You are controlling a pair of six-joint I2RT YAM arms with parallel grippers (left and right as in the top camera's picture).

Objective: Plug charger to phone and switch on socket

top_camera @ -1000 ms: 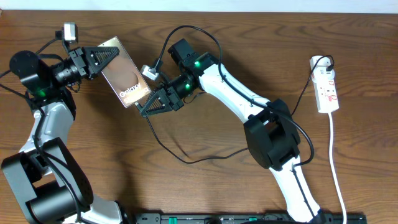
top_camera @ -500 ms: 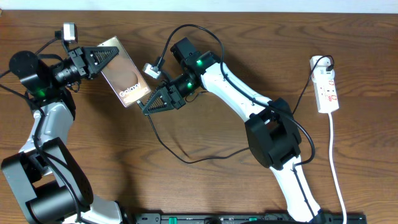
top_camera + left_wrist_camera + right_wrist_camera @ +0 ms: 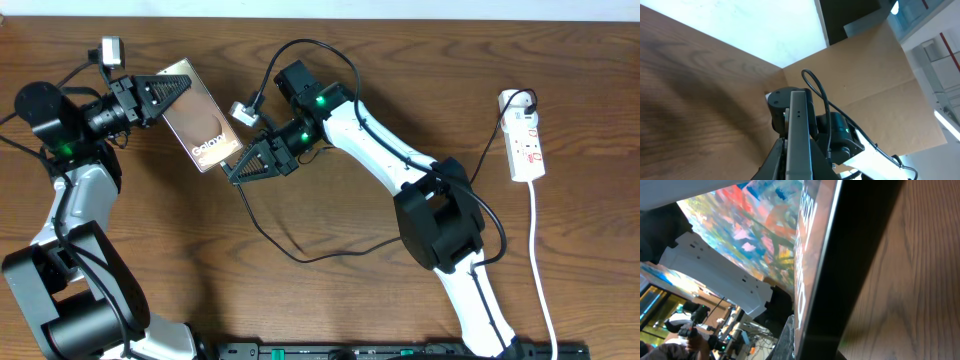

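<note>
The phone (image 3: pixel 205 125) is held tilted above the table, its "Galaxy" lettering facing up, with my left gripper (image 3: pixel 183 88) shut on its upper end. In the left wrist view the phone (image 3: pixel 799 130) stands edge-on between the fingers (image 3: pixel 777 162). My right gripper (image 3: pixel 233 176) is shut at the phone's lower end, and the charger's thin black cable (image 3: pixel 300 259) trails from its tips across the table to a black plug (image 3: pixel 518 100) in the white socket (image 3: pixel 526 140). Up close, the phone (image 3: pixel 840 270) crosses the middle of the right wrist view. The connector tip is hidden.
The socket's white cord (image 3: pixel 540 260) runs down the right side of the wooden table. The right arm's black base (image 3: pixel 440 225) stands right of centre. A black rail (image 3: pixel 400 352) lies along the front edge. The left arm's base (image 3: pixel 214 355) sits at the lower left.
The right gripper has shifted a little to the right at the phone's lower end, then stayed still. The left gripper and the phone have not moved.
</note>
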